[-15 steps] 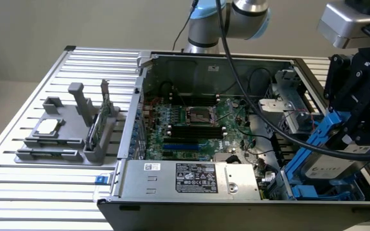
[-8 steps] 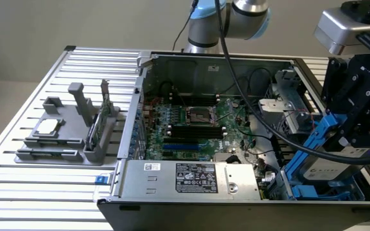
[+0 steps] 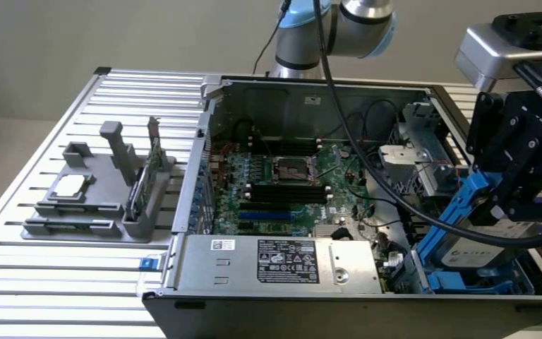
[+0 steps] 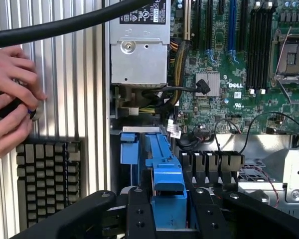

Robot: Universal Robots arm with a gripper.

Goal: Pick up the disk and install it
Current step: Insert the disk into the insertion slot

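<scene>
While the gripper [image 3: 508, 212] grips the disk [image 3: 473, 244] by its blue frame, its fingers [image 4: 139, 214] pressed on either side, the disk hangs tilted at the drive bay in the exterior view's right end of the open computer case [image 3: 346, 311]. A person's hands [image 4: 10, 94] are near a keyboard [image 4: 47, 179] outside the case.

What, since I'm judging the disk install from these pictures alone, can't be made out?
Exterior view: the upper end of the disk is behind the gripper, which that view's right edge cuts off.
Wrist view: a person's hands are cut off at the picture's edge; the small thing between their fingers cannot be identified.
</scene>
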